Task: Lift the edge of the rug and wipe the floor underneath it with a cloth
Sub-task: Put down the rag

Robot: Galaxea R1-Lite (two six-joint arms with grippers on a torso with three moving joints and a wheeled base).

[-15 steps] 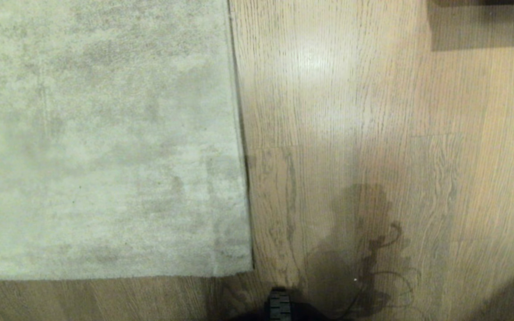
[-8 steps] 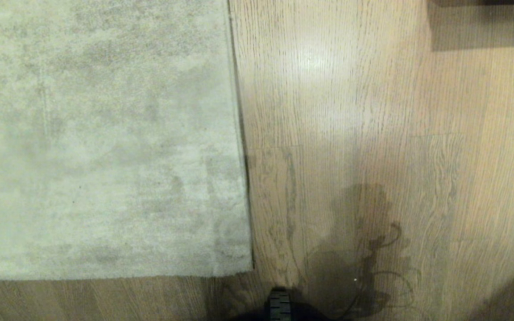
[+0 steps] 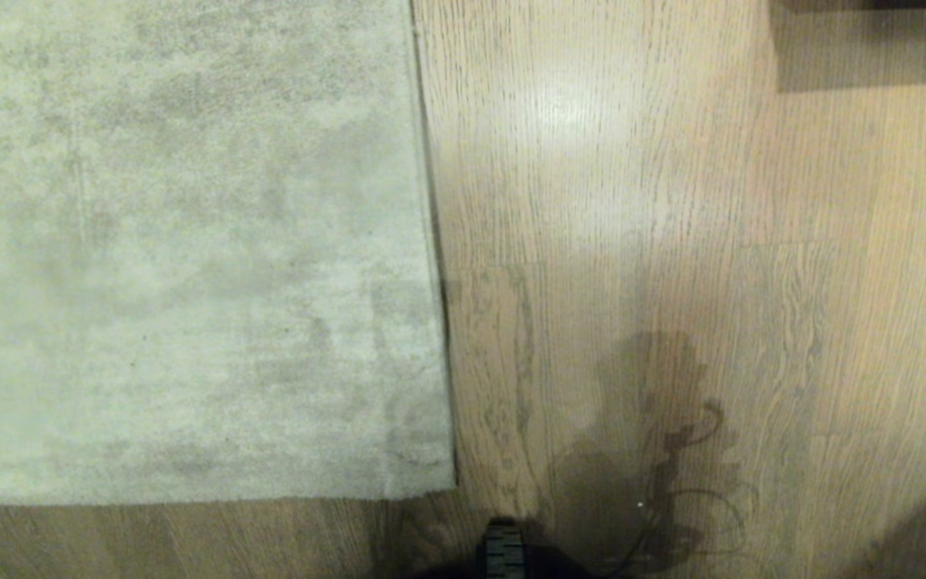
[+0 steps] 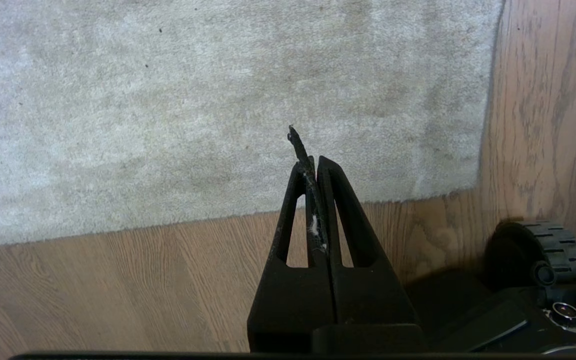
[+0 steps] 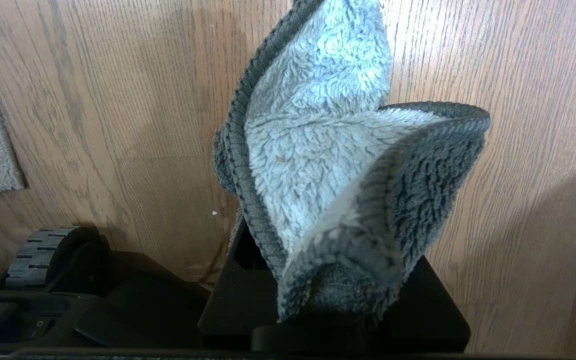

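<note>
While the rug edge [image 3: 431, 241] lay flat on the floor [image 3: 672, 241], the cloth [image 5: 328, 165] was gripped by the right gripper [image 5: 318, 280]; the clenched, empty left gripper [image 4: 314, 165] was best opened, then slid under the corner.

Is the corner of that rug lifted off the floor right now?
No, the rug edge and its corner lie flat on the floor, and neither gripper touches it.

One rug edge [image 3: 431, 241], one cloth [image 5: 328, 165], two claws.
</note>
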